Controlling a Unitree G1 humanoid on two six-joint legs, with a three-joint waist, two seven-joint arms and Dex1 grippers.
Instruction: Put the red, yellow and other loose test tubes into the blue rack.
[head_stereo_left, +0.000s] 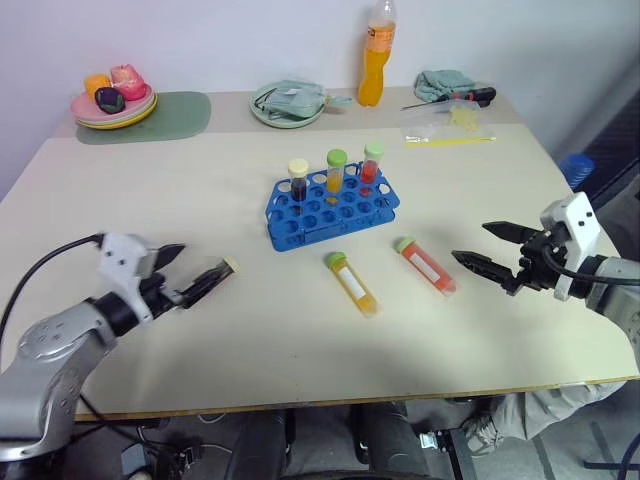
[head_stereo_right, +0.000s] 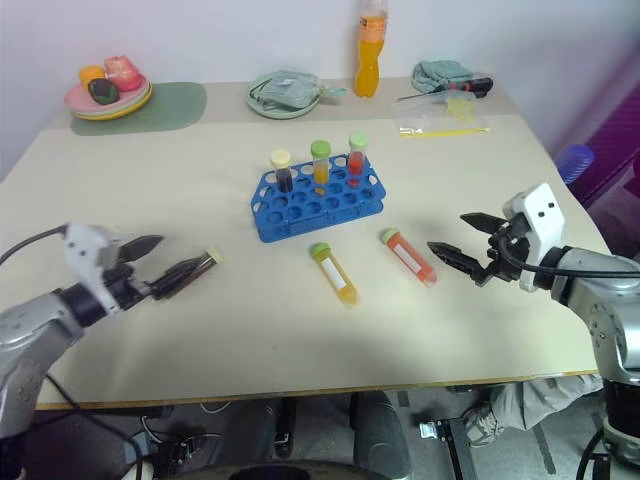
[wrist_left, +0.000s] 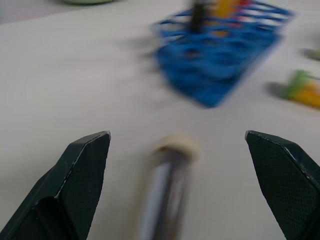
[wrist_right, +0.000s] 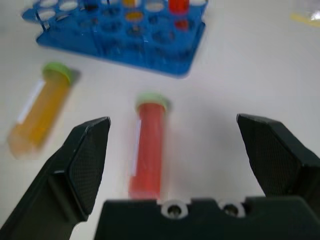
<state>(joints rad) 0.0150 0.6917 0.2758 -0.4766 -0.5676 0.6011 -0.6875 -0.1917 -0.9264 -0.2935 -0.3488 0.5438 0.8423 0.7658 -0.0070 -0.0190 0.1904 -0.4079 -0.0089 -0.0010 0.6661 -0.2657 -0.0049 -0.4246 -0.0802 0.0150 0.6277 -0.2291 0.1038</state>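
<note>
Left gripper (head_stereo_left: 195, 270) sits at the left side of the table (head_stereo_left: 150, 200), fingers spread wide, with the dark maroon tube (head_stereo_left: 212, 278) lying flat between them, not pinched as far as I can see. Moving right, the blue rack (head_stereo_left: 331, 208) stands mid-table with three capped tubes upright in its back row. Just in front of it, the yellow tube (head_stereo_left: 352, 283) and the red-orange tube (head_stereo_left: 425, 264) lie on their sides, slightly apart. Over on the right, the right gripper (head_stereo_left: 478, 245) is wide open too, empty, pointing at the red-orange tube and just short of it.
</note>
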